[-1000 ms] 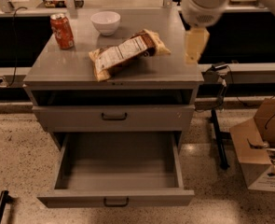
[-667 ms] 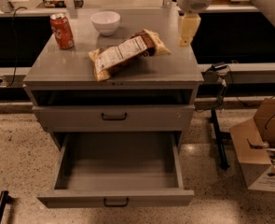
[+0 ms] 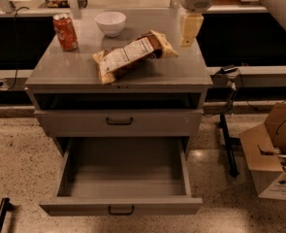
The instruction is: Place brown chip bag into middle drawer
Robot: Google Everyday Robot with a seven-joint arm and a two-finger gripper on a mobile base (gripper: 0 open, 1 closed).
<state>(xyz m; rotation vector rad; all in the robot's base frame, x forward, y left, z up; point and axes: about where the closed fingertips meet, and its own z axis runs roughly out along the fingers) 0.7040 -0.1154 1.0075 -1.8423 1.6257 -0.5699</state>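
Since the bag (image 3: 133, 55) lies flat on the cabinet top (image 3: 183, 69), risk: a shallow pinch could slip off the crinkly film.
Second risk: can (image 3: 65, 31) and bowl (image 3: 110, 23), near behind, could be knocked by a wide approach.
Gripper (image 3: 191, 30): hung just right of the bag, apparently clear of it; nothing held; grip state cannot be told.
Drawer (image 3: 120, 206): pulled out below.

Gripper (image 3: 191, 30) hung over cabinet top (image 3: 181, 68), right rear; arm (image 3: 276, 4) ran off upper edge. Cardboard box (image 3: 271, 147) cropped at right.
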